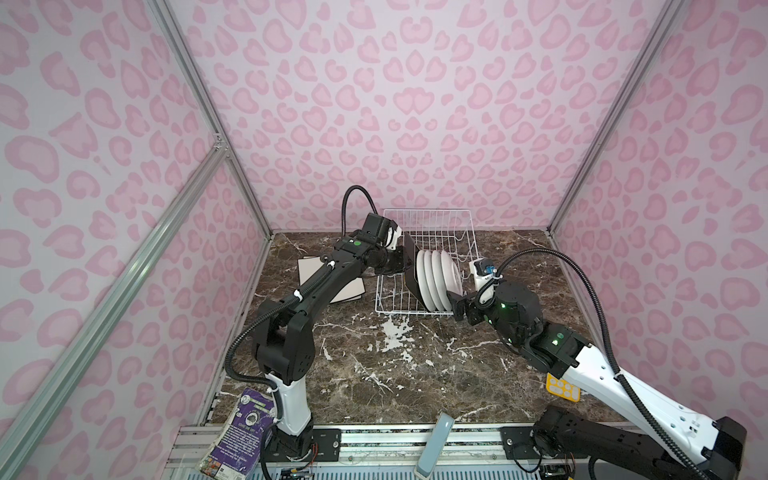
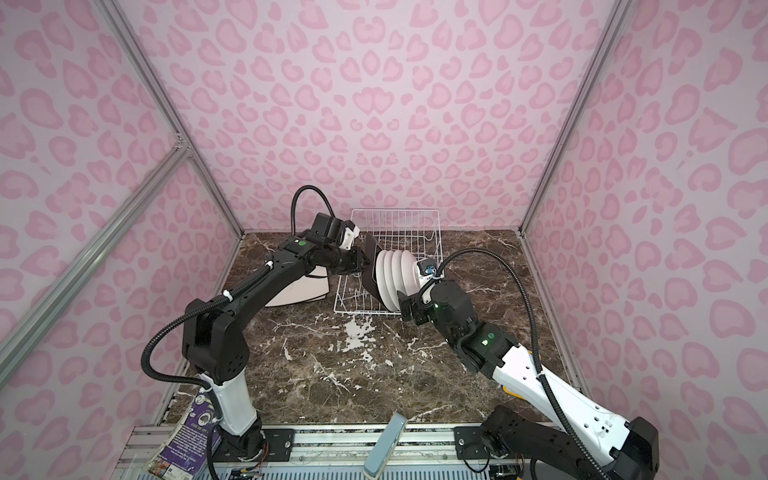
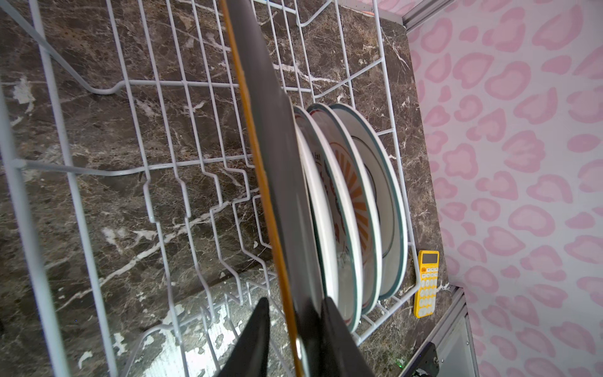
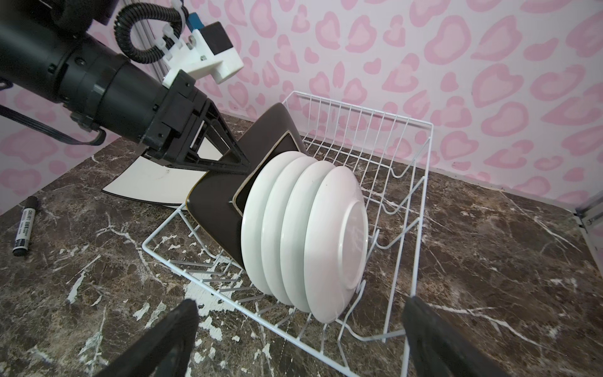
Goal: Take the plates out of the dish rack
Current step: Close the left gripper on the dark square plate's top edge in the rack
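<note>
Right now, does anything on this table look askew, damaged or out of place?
Yes. The dark brown square plate stands cornerwise in the dish rack, unlike the round white plates slotted in a row. The tabletop finish is chipped white in front of the rack. A black marker and yellow calculator lie on the table too.

1. Dish rack (image 4: pixel 362 137): thin wire, smooth white coating.
2. Round plates (image 4: pixel 339 235): glossy white glazed ceramic.
3. Dark brown square plate (image 4: pixel 215 212): glossy glaze, thin gold-coloured edge line.
4. Cream square plate (image 4: pixel 146 182): smooth, dull sheen.
5. Worktop (image 4: pixel 489 261): polished brown marble look, white veins, chipped patches.
6. Left gripper (image 3: pixel 295 329): matt black plastic.
</note>
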`<state>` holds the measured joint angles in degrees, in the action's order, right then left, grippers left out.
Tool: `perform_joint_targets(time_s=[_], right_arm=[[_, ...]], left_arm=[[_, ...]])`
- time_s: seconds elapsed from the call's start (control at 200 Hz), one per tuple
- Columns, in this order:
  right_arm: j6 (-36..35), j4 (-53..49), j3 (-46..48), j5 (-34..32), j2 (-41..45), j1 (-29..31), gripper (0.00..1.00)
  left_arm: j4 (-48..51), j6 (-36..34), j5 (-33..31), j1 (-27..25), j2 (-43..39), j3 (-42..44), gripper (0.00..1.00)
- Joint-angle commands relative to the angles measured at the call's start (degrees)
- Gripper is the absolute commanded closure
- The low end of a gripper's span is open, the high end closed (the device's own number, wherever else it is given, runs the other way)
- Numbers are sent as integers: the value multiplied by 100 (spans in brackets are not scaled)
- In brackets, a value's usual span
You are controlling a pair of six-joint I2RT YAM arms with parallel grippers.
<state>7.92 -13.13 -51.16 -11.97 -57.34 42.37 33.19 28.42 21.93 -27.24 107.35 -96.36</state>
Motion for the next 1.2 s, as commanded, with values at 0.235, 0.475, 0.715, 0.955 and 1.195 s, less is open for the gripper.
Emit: perform_joint_targets(time_s=[0.235, 0.475, 0.715, 0.955, 1.195], right_arm=[[-72, 122, -69, -7, -75, -1, 1], [-135, 161, -98, 45, -145, -36, 1], [-133, 134, -113, 63, -164, -45, 1], [-116, 144, -73, 54, -155, -45, 1], [-109, 119, -77, 38, -129, -53, 1]], left_arm=[[-82, 282, -177, -12, 50, 169, 76], [-85, 339, -194, -10, 106, 224, 76], [-53, 339, -163, -13, 146, 258, 76], [-102, 430, -107, -9, 137, 335, 83], [-259, 658, -49, -9, 52, 485, 96]])
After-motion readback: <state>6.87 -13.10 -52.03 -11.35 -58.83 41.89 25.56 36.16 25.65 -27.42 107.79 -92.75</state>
